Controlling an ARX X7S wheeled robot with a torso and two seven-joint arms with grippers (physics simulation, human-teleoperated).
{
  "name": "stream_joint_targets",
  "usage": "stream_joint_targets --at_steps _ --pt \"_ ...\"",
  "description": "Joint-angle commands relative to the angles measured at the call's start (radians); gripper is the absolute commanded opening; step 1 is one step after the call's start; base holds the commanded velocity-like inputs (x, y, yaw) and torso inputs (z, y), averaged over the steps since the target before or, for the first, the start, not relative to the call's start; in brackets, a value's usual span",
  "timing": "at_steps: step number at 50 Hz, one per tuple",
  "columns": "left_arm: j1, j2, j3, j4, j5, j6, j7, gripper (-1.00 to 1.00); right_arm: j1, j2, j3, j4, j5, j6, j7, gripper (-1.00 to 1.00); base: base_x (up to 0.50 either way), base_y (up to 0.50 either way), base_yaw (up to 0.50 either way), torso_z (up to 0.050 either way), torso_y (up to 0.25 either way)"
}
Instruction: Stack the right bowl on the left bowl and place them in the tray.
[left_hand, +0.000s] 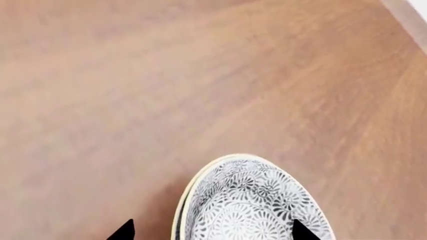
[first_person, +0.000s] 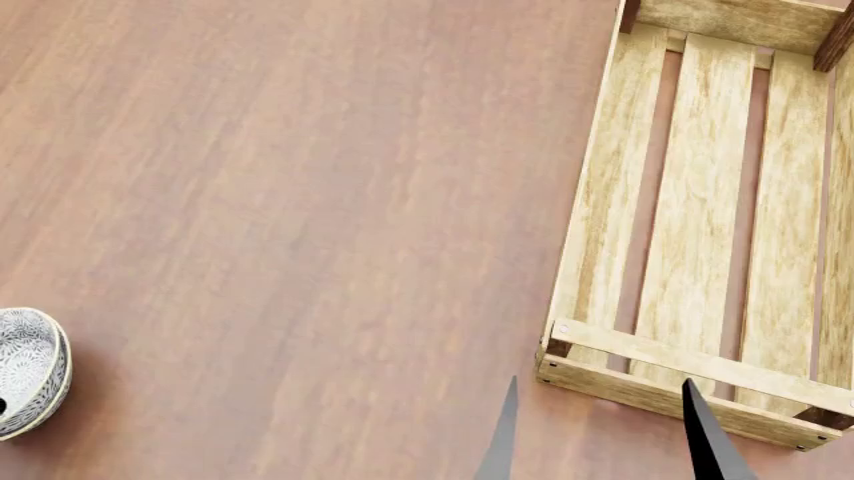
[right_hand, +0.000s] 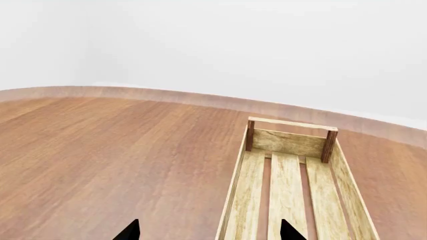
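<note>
One grey-and-white patterned bowl (first_person: 27, 370) sits at the far left edge of the head view, partly cut off. Its rim looks doubled, and I cannot tell whether two bowls are nested there. In the left wrist view this bowl (left_hand: 253, 205) lies under my left gripper (left_hand: 213, 232), which is open, with one tip outside the rim and the other over the bowl's inside. The tray (first_person: 694, 200), a light-wood slatted crate, lies at the right with nothing in it. My right gripper (first_person: 601, 440) is open over the tray's near left corner. In the right wrist view the tray (right_hand: 287, 185) stretches away from that gripper (right_hand: 209, 234).
Everything rests on a brown wooden table (first_person: 307, 200). Its curved far edge (right_hand: 133, 92) meets a white wall beyond the tray. A pale strip (left_hand: 410, 12) crosses one corner of the left wrist view.
</note>
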Motion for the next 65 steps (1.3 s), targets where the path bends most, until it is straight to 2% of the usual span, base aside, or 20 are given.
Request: stream_joint_targets --at_steps 1,23,46,47,65 --pt "-0.016 0.041 -0.040 -0.049 -0.004 0.041 0.026 1.00 0.000 -0.018 0.016 0.011 -0.019 -0.027 -0.032 1.00 0.00 0.00 0.00 0.000 0.000" --pt "-0.067 0.062 0.011 -0.152 0.029 0.048 0.056 1.00 0.000 -0.012 0.013 0.013 -0.018 -0.034 -0.029 1.00 0.00 0.00 0.00 0.000 0.000" --pt "-0.096 0.070 0.048 -0.166 0.037 0.034 0.054 1.00 0.003 -0.006 0.014 0.006 -0.010 -0.033 -0.019 1.00 0.00 0.00 0.00 0.000 0.000" --pt "-0.095 0.069 0.048 -0.163 0.036 0.034 0.053 -1.00 0.004 -0.006 0.013 0.006 -0.010 -0.032 -0.019 1.00 0.00 0.00 0.00 0.000 0.000" --pt "-0.073 0.062 0.051 -0.115 0.026 0.029 0.050 -1.00 0.007 -0.006 0.002 0.015 -0.015 -0.037 -0.020 1.00 0.00 0.00 0.00 0.000 0.000"
